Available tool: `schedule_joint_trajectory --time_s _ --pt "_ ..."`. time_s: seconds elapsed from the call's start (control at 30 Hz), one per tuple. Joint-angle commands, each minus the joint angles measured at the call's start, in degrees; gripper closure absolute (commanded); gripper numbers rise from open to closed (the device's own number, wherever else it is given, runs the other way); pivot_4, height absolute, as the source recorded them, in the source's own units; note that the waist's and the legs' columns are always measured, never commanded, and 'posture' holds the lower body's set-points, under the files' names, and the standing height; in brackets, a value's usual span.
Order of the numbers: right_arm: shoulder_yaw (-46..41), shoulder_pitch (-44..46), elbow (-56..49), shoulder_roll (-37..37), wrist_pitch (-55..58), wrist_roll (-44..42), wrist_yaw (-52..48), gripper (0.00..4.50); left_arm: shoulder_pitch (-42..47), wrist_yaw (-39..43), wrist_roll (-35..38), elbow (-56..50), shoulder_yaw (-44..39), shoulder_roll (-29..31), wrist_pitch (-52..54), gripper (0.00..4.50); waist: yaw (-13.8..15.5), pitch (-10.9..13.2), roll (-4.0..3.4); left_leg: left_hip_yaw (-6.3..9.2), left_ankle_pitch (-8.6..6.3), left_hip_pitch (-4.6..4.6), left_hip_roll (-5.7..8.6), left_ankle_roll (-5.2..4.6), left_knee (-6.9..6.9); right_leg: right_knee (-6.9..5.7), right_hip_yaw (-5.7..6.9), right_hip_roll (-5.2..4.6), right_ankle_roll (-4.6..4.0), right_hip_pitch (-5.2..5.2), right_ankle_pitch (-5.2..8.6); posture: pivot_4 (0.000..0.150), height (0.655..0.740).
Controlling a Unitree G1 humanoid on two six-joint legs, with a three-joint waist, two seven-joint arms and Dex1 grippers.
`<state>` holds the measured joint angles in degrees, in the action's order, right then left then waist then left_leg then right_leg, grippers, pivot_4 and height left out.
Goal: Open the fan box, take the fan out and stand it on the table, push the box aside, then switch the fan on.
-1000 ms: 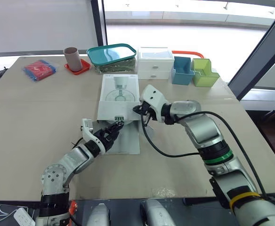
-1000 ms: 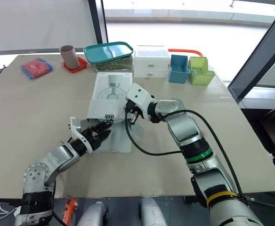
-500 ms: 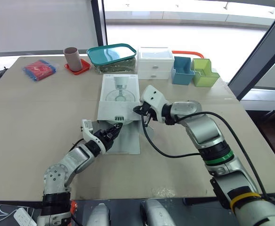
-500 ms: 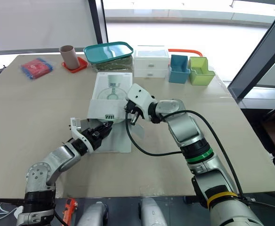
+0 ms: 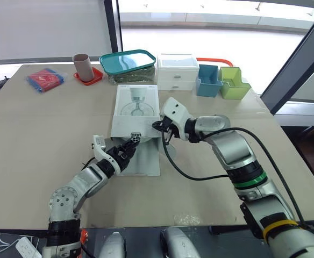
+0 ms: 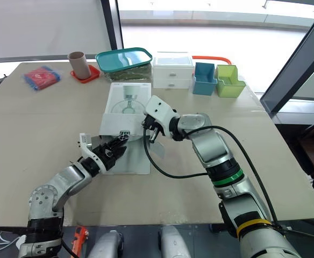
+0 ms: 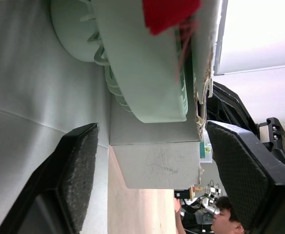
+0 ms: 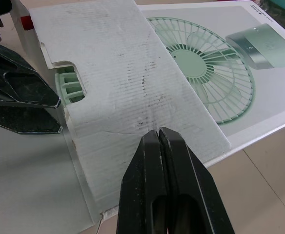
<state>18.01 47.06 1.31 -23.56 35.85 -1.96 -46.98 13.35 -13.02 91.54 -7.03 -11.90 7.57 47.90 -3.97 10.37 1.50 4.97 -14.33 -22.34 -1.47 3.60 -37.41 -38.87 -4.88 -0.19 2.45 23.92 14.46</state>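
Observation:
The white fan box [image 5: 136, 110] lies flat mid-table with a fan picture on its lid. Its near end is open, and the flap [image 5: 144, 161] is spread on the table. Inside, the pale green fan [image 7: 147, 73] shows at the opening. My left gripper [image 5: 129, 148] is at that opening, open, with its fingers [image 7: 79, 161] apart on either side of the box end. My right gripper [image 5: 162, 129] is shut with nothing in it, at the box's near right corner. Its tips [image 8: 159, 139] rest against a white corrugated flap [image 8: 132, 92] over the fan.
Along the far edge stand a brown cup on a red coaster [image 5: 83, 66], a teal-lidded container [image 5: 127, 63], a white drawer unit [image 5: 177, 70], a blue bin [image 5: 208, 80] and a green bin [image 5: 234, 82]. A red-blue packet [image 5: 45, 79] lies far left.
My left gripper has edged slightly closer to the box's open end. The right arm and the box have not moved.

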Motion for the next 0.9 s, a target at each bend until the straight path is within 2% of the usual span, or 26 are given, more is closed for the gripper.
schedule_joint_trajectory --time_s 0.03,0.43,0.5,0.53,0.57,0.7,0.9 --pt "0.2 -0.3 -1.8 -0.1 -0.1 0.2 0.1 4.50 0.3 0.3 -0.2 0.0 -0.2 -0.2 -0.3 0.90 0.0 0.0 0.00 0.00 0.00 0.00 0.00 0.00 0.00 0.01 0.00 0.00 0.00 0.00 0.00 0.150 0.7400" --pt "0.3 -0.7 -2.3 -0.5 0.3 0.4 0.0 4.50 1.8 3.0 -2.3 3.8 -1.2 -1.1 -1.5 0.90 0.0 0.0 0.00 0.00 0.00 0.00 0.00 0.00 0.05 0.06 0.00 0.01 0.01 0.00 0.00 0.150 0.7400" --pt "0.3 -0.5 -2.1 -0.5 0.2 0.4 0.0 4.50 1.8 3.5 -2.4 3.9 -1.3 -1.2 -1.6 1.41 0.0 0.0 0.00 0.00 0.00 0.00 0.00 0.00 0.05 0.06 0.00 0.01 0.01 0.00 0.00 0.150 0.7400" --pt "0.3 -0.5 -2.1 -0.5 0.1 0.4 0.0 4.50 1.8 3.7 -2.5 3.9 -1.3 -1.2 -1.6 1.52 0.0 0.0 0.00 0.00 0.00 0.00 0.00 0.00 0.05 0.07 0.00 0.01 0.01 0.00 0.00 0.150 0.7400" --pt "0.3 -0.4 -2.0 -0.6 0.0 0.5 0.0 4.50 1.8 3.9 -2.6 4.1 -1.4 -1.2 -1.6 2.00 0.0 0.0 0.00 0.00 0.00 0.00 0.00 0.00 0.06 0.08 0.00 0.01 0.00 0.00 0.00 0.150 0.7400" --pt "0.4 -0.4 -1.8 -0.5 -0.3 0.6 -0.1 4.50 1.8 4.8 -3.1 4.7 -1.7 -1.3 -1.6 3.13 0.0 0.0 0.00 0.00 0.01 0.00 0.00 0.02 0.06 0.10 0.00 0.00 0.00 -0.02 0.00 0.150 0.7400" --pt "0.4 -0.1 -1.2 -0.3 -0.8 0.7 0.0 4.50 1.3 5.1 -3.2 4.1 -1.8 -0.7 -1.0 3.13 0.0 0.0 0.00 0.00 0.03 0.01 0.00 0.05 0.06 0.12 -0.01 0.01 0.01 -0.02 0.00 0.150 0.7400"
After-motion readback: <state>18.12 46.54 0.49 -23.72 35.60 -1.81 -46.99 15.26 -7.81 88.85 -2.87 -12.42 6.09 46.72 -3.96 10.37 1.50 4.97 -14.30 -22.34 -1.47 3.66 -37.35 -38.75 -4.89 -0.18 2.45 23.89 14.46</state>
